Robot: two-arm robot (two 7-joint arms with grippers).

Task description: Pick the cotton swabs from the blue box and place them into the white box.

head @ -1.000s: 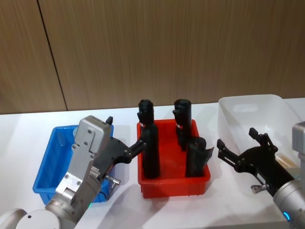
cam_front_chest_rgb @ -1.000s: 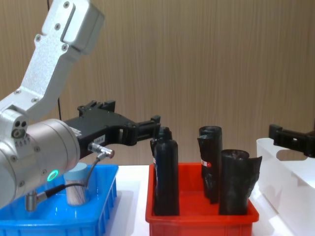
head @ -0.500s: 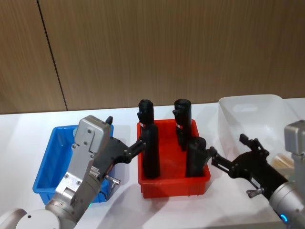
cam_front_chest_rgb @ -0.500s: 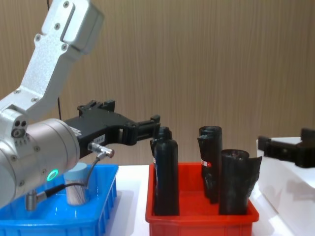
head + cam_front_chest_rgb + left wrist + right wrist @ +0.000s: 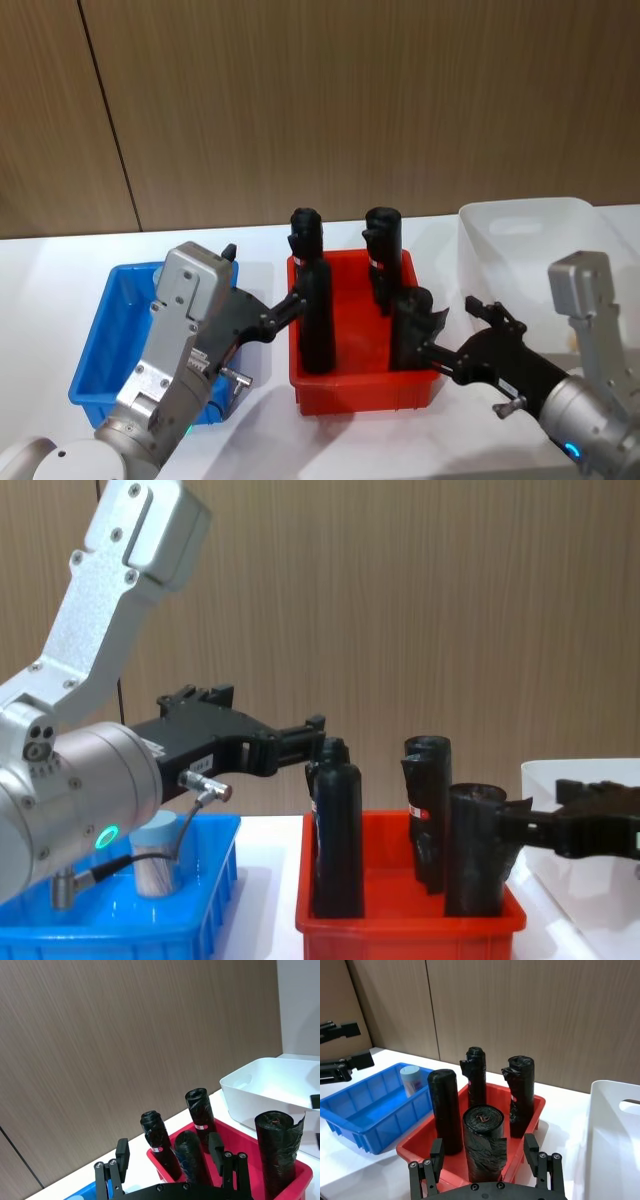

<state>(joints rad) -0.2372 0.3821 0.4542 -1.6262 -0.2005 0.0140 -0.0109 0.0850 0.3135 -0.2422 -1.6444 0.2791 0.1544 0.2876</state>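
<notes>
Four black rolls (image 5: 317, 330) in red bin (image 5: 365, 385)

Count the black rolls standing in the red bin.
4, all upright in the red bin: back-left, back-right, front-left, front-right. None appears hidden.

I see even, fairly bright indoor light from overhead on every feed. Shadows on the white counter (image 5: 260, 255) are soft and short, pooled just beside the red bin (image 5: 365, 385) and the blue box (image 5: 110, 345). The wood wall (image 5: 350, 100) is evenly lit with no hot spots. The black rolls (image 5: 482, 1142) show faint sheen. In the chest feed the near left arm (image 5: 70, 790) looms large and a bit soft.
</notes>
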